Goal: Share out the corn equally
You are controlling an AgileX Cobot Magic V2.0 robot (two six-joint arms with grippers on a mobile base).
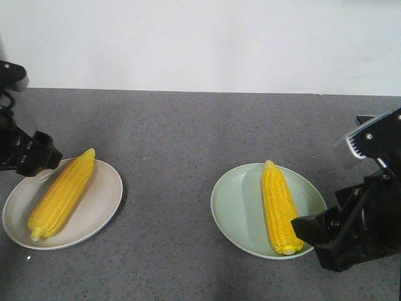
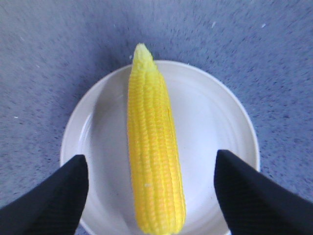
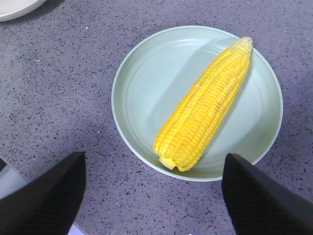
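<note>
In the front view, two plates sat on a grey speckled table (image 1: 188,157) below a pale wall (image 1: 200,44). The cream plate (image 1: 100,210) lay at the lower left of the frame and carried one corn cob (image 1: 61,194), set diagonally with its tapered tip toward the upper right and its butt near the plate's lower left rim. The green plate (image 1: 235,207) lay right of centre, well apart from the cream one, and carried a second cob (image 1: 279,207), nearly upright in the frame, tip toward the top and butt at the plate's lower right rim. The left gripper (image 1: 37,153) showed at the left edge, over the cream plate's upper left rim. In the left wrist view its two dark fingers (image 2: 54,200) stood wide apart in the lower corners, one on each side of the cob (image 2: 154,161), touching nothing. The right gripper (image 1: 319,232) showed at the lower right of the front view, just beside the green plate's rim and the cob's butt. In the right wrist view its fingers (image 3: 49,200) were likewise spread wide and empty, in the lower corners, below the green plate (image 3: 142,78), whose cob (image 3: 205,107) ran from lower centre to upper right. A sliver of the cream plate (image 3: 14,7) showed at that frame's upper left corner.
</note>
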